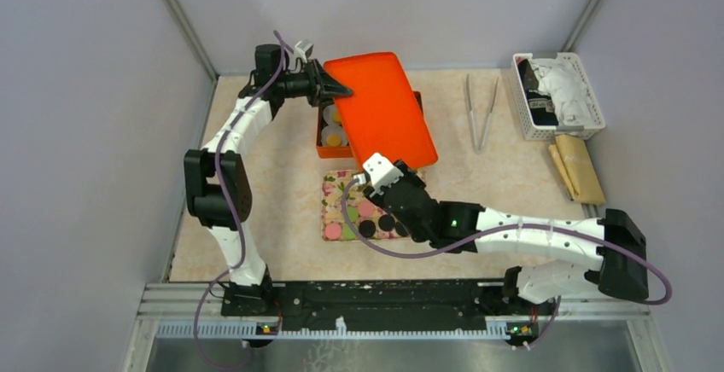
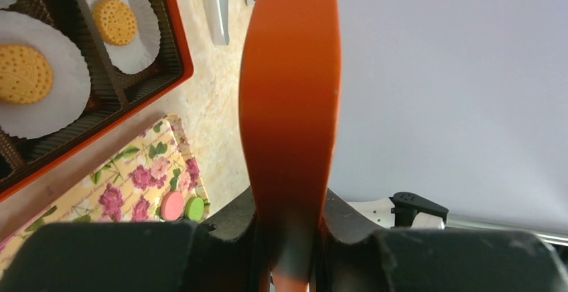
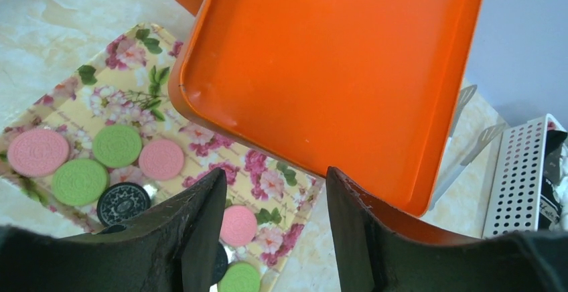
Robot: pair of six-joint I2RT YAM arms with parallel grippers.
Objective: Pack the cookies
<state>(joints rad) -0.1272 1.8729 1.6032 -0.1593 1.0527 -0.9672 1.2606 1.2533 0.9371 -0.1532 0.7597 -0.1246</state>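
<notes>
Our left gripper (image 2: 288, 228) is clamped on the lid (image 2: 288, 91) at its 10 o'clock corner. Our right gripper (image 3: 274, 185) stands open at the lid's 6 o'clock edge. Pink, green and black cookies (image 3: 117, 146) lie on the tray (image 3: 120, 57), at 6 o'clock from the box (image 2: 177, 64); yellow ones sit inside the box.

Metal tongs (image 1: 479, 140) lying on the pale marbled surface (image 1: 512, 201), white perforated basket (image 1: 555, 133) at the far right (white cloth (image 1: 568, 86) and something dark bundled inside), tan paper packets (image 1: 580, 170) just beside it
</notes>
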